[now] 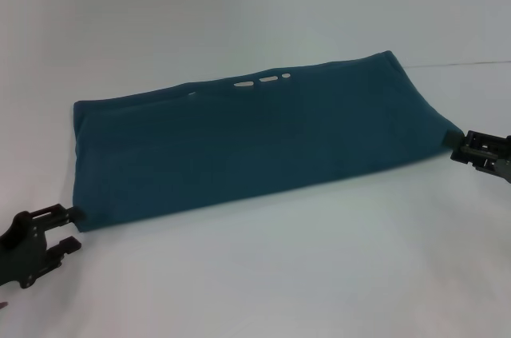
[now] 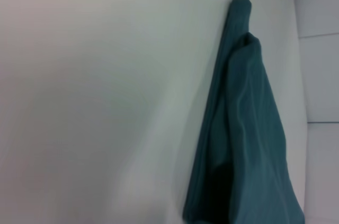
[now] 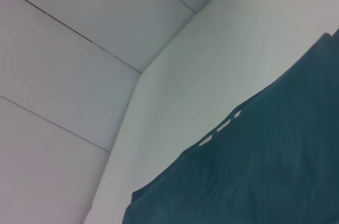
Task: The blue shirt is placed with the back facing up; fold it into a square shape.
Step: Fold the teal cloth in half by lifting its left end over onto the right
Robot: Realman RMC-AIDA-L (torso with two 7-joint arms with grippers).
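The blue shirt lies on the white table folded into a long flat band running from near left to far right. My left gripper sits at the band's near left corner, open, its upper finger just touching the cloth edge. My right gripper is at the band's right corner, which is drawn out to a point between its fingers. The left wrist view shows the shirt as stacked layers with a dark gap between them. The right wrist view shows the shirt lying flat.
Along the far folded edge, small white gaps show the table through the cloth. Pale wall panels rise behind the table's far side. Bare tabletop surrounds the shirt on all sides.
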